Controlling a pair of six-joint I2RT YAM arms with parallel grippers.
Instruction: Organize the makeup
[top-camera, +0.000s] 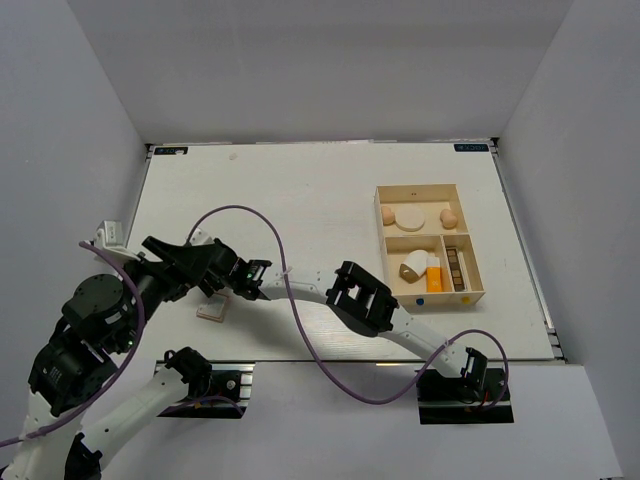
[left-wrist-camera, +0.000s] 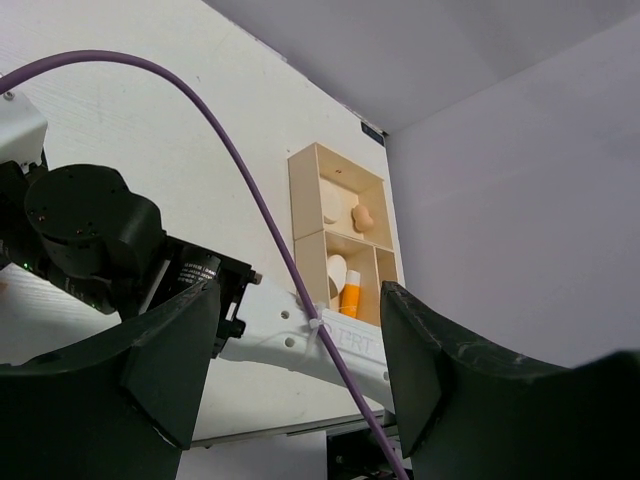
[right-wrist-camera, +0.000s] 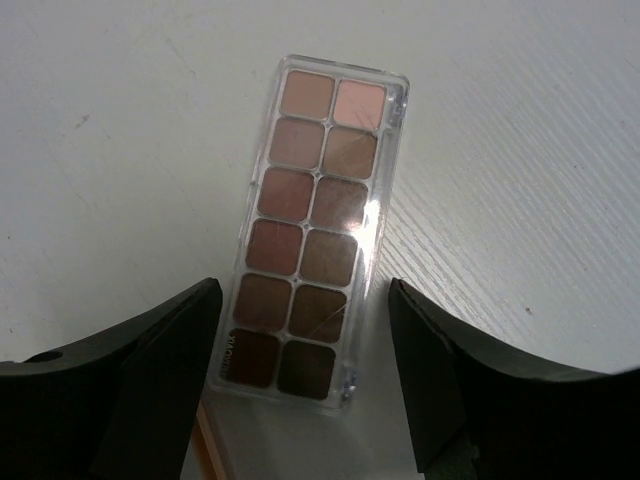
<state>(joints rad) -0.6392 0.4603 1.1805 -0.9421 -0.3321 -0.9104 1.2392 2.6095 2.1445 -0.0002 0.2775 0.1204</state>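
White surface (right-wrist-camera: 120, 120) carries the palette (right-wrist-camera: 318, 235), flat between the wide-open jaws of my right claw (right-wrist-camera: 300, 300). It looks stiff, light, slick and probably brittle; I'd pinch its long edges.

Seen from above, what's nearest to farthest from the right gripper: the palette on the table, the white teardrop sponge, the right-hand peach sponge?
From the right gripper:
1. the palette: right beneath it, on the table, far left of the box.
2. the white teardrop sponge: box's near-left compartment.
3. the right-hand peach sponge: box's far compartment, right end.
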